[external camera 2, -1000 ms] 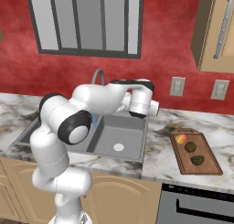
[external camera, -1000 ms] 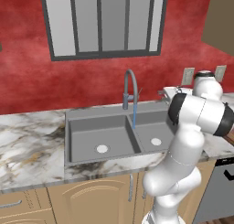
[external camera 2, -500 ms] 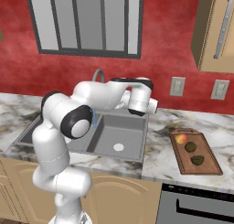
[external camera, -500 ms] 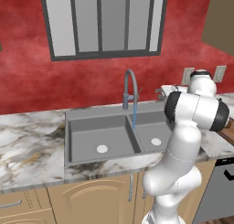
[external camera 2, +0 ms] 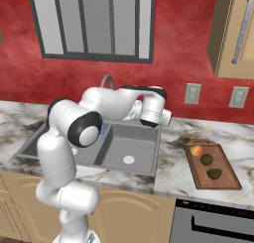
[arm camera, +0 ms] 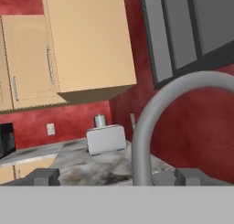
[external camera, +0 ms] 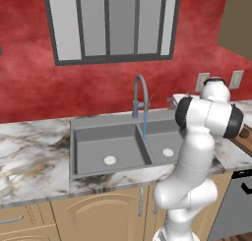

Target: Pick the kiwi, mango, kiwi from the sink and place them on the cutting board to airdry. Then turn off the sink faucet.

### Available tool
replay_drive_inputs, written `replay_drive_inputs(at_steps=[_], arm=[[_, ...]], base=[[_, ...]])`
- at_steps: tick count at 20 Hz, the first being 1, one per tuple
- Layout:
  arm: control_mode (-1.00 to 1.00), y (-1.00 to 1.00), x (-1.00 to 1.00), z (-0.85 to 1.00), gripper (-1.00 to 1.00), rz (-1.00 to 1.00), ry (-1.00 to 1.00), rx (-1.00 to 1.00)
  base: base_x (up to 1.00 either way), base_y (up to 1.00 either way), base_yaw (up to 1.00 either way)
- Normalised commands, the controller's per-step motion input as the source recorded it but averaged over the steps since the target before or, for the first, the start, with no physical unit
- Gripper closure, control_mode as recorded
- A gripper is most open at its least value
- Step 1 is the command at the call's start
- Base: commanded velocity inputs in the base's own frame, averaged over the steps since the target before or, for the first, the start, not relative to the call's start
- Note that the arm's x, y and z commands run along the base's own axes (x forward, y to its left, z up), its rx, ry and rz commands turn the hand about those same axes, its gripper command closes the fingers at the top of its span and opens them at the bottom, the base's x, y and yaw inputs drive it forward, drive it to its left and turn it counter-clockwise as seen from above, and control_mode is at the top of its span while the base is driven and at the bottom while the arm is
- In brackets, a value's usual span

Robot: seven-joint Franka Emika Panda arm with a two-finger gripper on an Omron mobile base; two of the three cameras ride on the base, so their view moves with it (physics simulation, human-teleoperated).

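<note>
- Fruit done: mango (external camera 2: 197,150) and both kiwis (external camera 2: 207,159) lay on cutting board (external camera 2: 225,182), right of sink (external camera: 88,135).
- Over the last sec the arm swung its hand in closer to the sink faucet (external camera: 140,95); base didn't move.
- Gripper (arm camera: 117,175) jaws wide apart, holding nothing, gooseneck between them in hand view.
- Water was running, so prob. lever next.

Matt grey metal sink (external camera: 88,141), smooth metal faucet (arm camera: 151,118), veined marble counter (external camera: 29,156).
</note>
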Motion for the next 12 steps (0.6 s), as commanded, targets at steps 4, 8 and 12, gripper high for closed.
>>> replay_drive_inputs(at_steps=[4, 8, 12], arm=[[-1.00, 0.00, 0.08, -0.07, -1.00, 0.00, 0.00, 0.00], [-1.00, 0.00, 0.07, -0.06, -1.00, 0.00, 0.00, 0.00], [-1.00, 0.00, 0.13, -0.07, -1.00, 0.00, 0.00, 0.00]], base=[[0.00, 0.00, 0.00], [0.00, 0.00, 0.00], [0.00, 0.00, 0.00]])
